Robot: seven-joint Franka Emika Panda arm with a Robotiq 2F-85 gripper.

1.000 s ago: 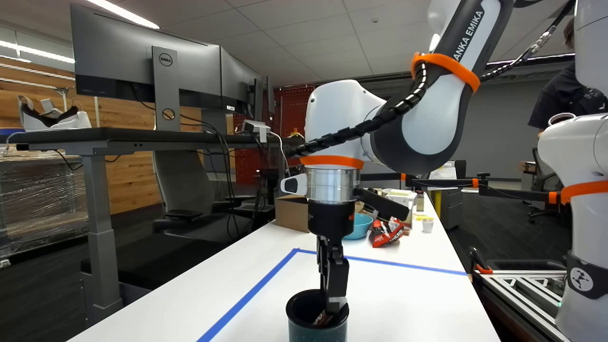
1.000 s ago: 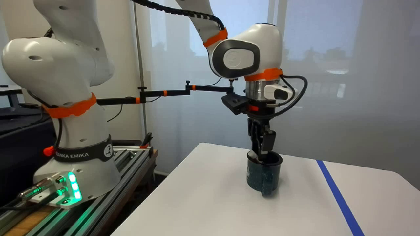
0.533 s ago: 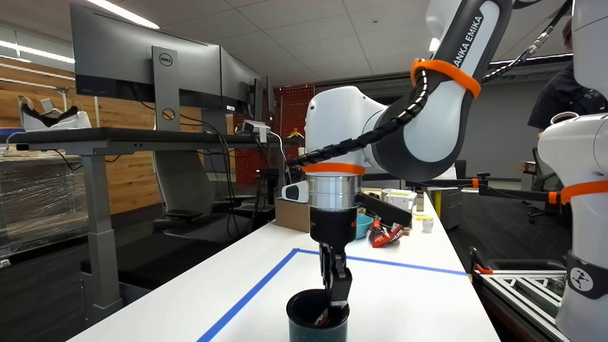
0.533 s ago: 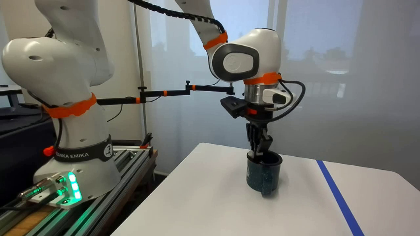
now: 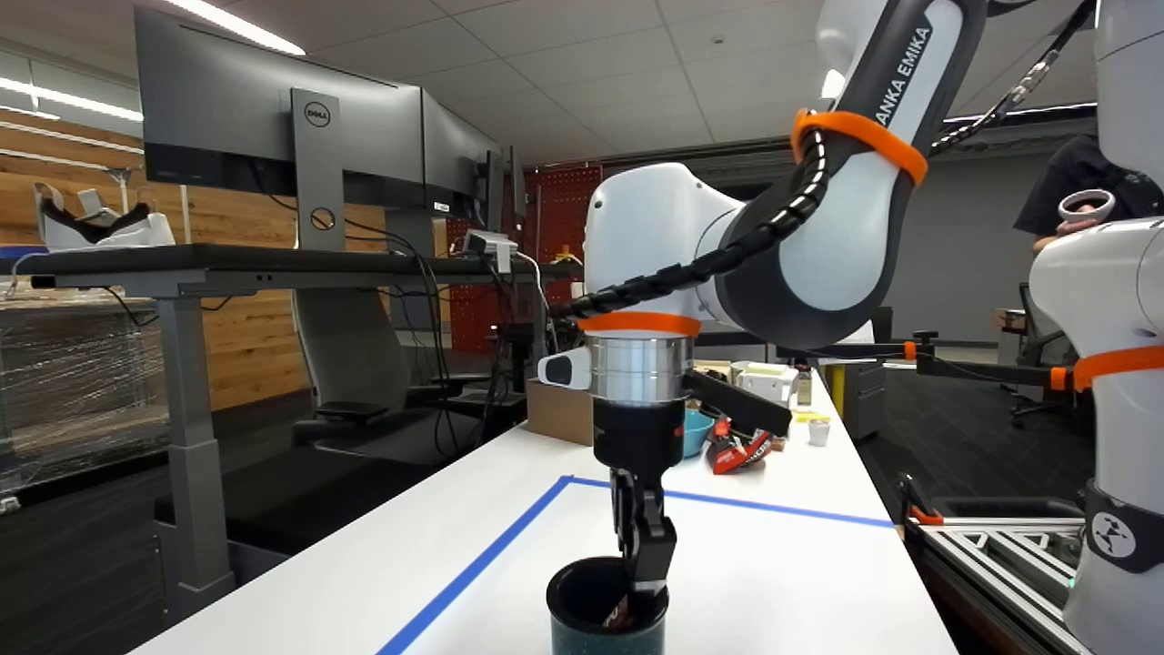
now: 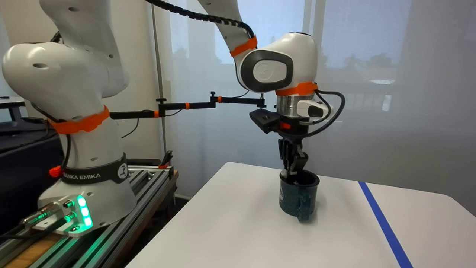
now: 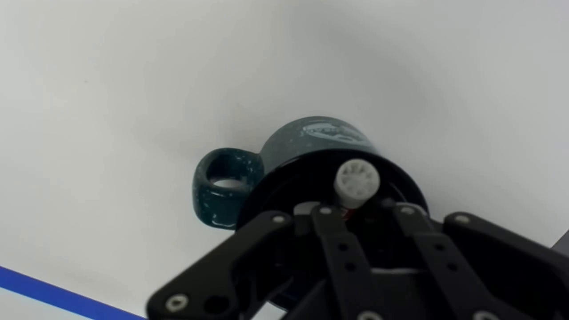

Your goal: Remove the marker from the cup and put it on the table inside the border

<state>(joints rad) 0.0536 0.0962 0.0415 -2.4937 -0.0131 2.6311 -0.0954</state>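
Fingers partway apart, gripping the marker between them. If you lift off-centre, cup may drag.

Sideways it's pretty tight for us: the gripper sits at the mouth of the cup, rim close around, handle jutting out. We've got the marker held between both fingers though. Around the cup we've got open table out to the blue border; past that, a box, bowl and red packet block us.
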